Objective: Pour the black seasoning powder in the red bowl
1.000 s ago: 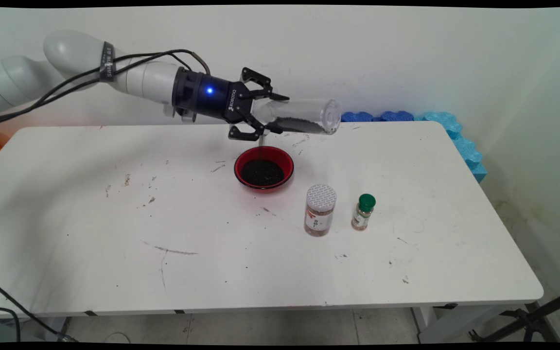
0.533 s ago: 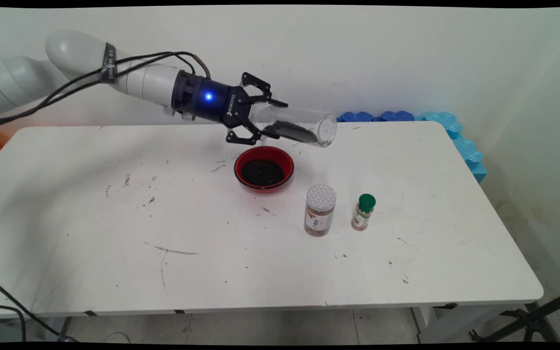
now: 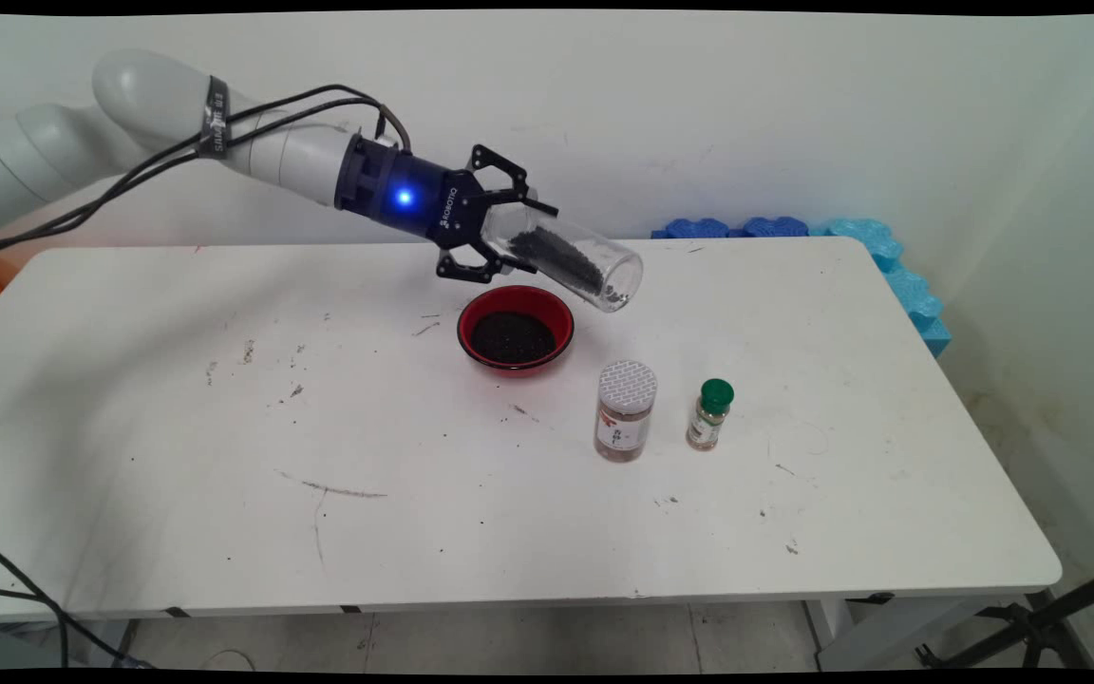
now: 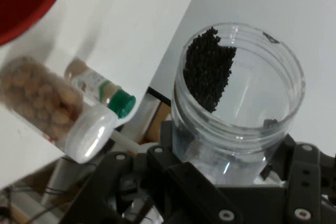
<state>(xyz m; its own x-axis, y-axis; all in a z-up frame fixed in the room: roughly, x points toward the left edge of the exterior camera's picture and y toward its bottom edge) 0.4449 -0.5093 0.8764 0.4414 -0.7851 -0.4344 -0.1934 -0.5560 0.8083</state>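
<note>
My gripper (image 3: 507,239) is shut on a clear plastic jar (image 3: 571,259) that holds black grains. The jar is held in the air, tilted with its base down and to the right, above the right rim of a red bowl (image 3: 515,331) that has black grains in it. In the hand view the clear jar (image 4: 236,103) fills the middle between the fingers, the black grains (image 4: 207,66) lying against its upper left wall; a slice of the red bowl (image 4: 23,1) shows at the top left.
A white-lidded jar (image 3: 624,410) of brown contents and a small green-capped bottle (image 3: 709,414) stand right of the bowl; both appear in the hand view, jar (image 4: 47,108) and bottle (image 4: 102,90). Blue foam pieces (image 3: 889,266) line the table's (image 3: 224,427) far right edge.
The gripper has tipped the jar from nearly level to a slant with its base lower and shifted slightly left.
</note>
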